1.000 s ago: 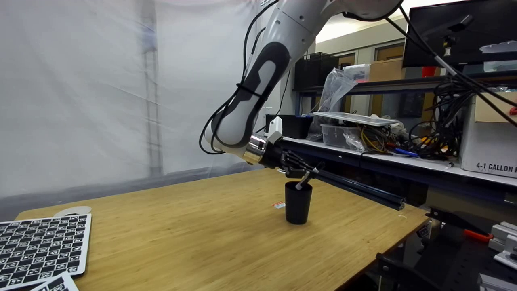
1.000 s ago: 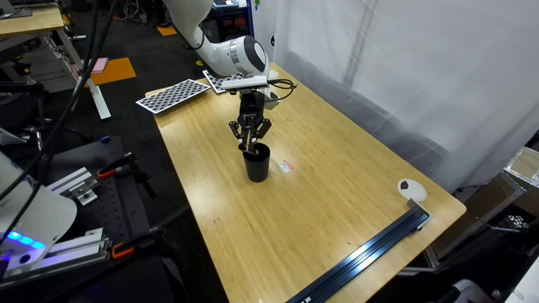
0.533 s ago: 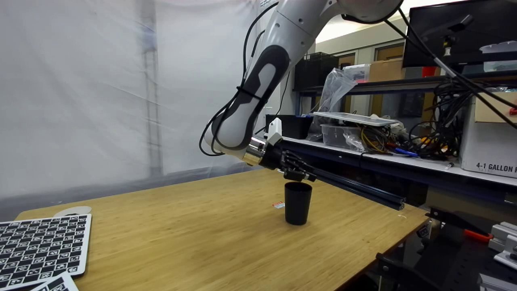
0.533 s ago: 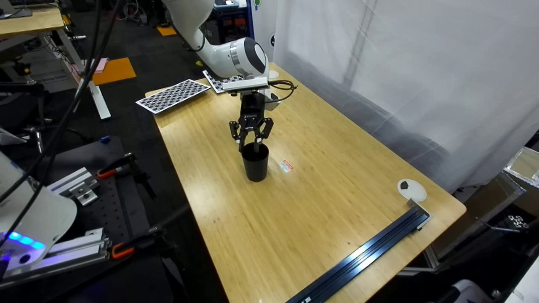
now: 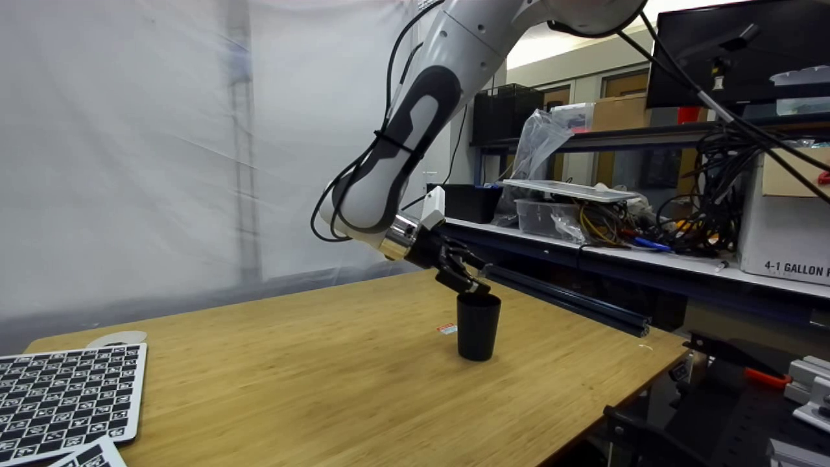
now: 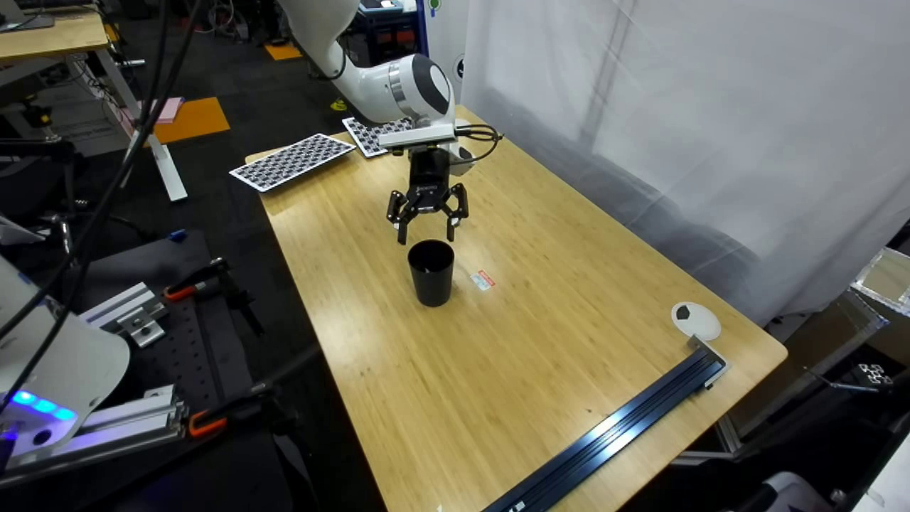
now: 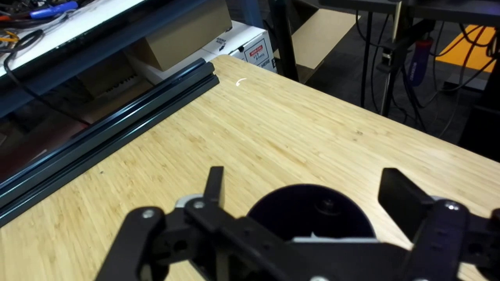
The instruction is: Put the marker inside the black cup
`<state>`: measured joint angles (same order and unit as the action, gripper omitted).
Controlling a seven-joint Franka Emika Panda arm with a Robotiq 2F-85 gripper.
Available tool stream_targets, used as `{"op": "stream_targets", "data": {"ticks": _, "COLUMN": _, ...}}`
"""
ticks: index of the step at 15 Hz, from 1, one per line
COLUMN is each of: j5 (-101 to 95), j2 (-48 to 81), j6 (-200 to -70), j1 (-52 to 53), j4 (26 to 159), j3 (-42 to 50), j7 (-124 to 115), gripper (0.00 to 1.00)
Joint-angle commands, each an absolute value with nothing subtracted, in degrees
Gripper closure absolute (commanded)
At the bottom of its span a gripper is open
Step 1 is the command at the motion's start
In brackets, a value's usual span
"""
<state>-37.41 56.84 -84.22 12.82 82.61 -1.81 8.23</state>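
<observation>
The black cup (image 5: pixel 478 332) stands upright on the wooden table in both exterior views. Its dark mouth (image 7: pixel 297 212) faces up in the wrist view. Deep inside, a dim round end of what looks like the marker (image 7: pixel 328 205) is visible; the rest of it is lost in shadow. My gripper (image 6: pixel 426 233) is spread wide just above and behind the cup's rim. Nothing sits between its fingers (image 7: pixel 214 183), which lie to either side of the cup's mouth in the wrist view.
A dark metal rail (image 6: pixel 611 434) lies along one table end. Checkered boards (image 6: pixel 293 162) rest at the opposite end. A small red-and-white sticker (image 6: pixel 482 280) is on the table beside the cup. Cluttered shelving (image 5: pixel 622 256) stands behind the rail.
A second ago the fingers were together on the marker, tilted over the cup's mouth. They have parted, the marker has gone down into the cup, and the gripper has drawn back.
</observation>
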Motion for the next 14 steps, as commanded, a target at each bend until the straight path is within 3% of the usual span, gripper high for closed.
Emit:
{"op": "stream_targets", "data": {"ticks": 1, "j5": -35.73, "j2": 53.3, "j6": -87.88, "j1": 11.28, "j4": 83.67, "j3": -3.61, "j7": 8.2, "gripper": 0.0}}
{"op": "stream_targets", "data": {"ticks": 14, "j5": -17.97, "j2": 46.01, "j6": -107.58, "j1": 6.66, "j4": 87.18, "j3": -6.07, "j7": 10.48, "gripper": 0.0}}
